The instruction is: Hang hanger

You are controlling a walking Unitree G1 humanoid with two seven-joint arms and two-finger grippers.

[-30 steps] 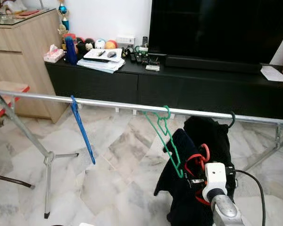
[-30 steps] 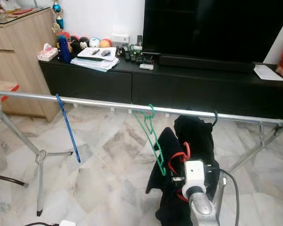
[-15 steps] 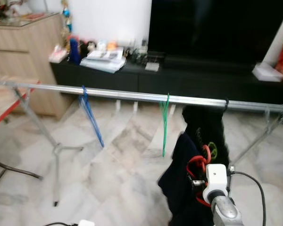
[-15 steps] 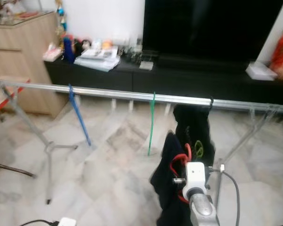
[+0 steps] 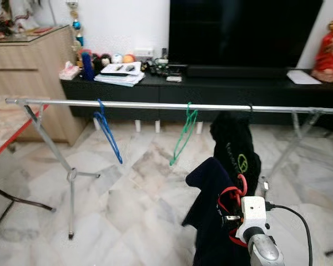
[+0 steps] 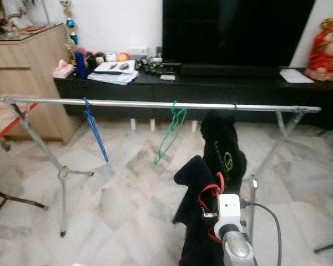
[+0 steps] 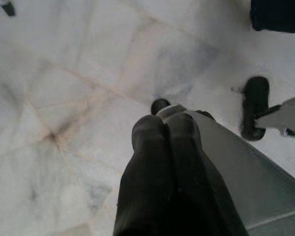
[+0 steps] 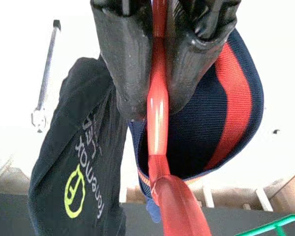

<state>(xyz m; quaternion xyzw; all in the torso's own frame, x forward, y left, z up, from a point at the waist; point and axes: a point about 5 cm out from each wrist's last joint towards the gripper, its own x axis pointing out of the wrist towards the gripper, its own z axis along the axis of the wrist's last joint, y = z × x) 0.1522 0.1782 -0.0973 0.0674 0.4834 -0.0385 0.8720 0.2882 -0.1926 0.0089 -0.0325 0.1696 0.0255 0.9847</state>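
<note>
Our right gripper (image 8: 155, 64) pinches the red hanger (image 8: 160, 147) between its two black fingers (image 8: 125, 59); the hanger carries a navy garment (image 5: 211, 210) and sits low, in front of and below the metal rail (image 5: 155, 105). On the rail hang a blue hanger (image 5: 108, 133), a green hanger (image 5: 182, 136) and a black shirt (image 5: 233, 147). Our left gripper (image 7: 164, 130), fingers pressed together, hangs over the marble floor (image 7: 64, 98).

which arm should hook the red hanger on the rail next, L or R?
Right. The right gripper is shut on the red hanger, which carries the navy garment, raised in front of the rail. The left gripper points at the marble floor, fingers together, holding nothing.
</note>
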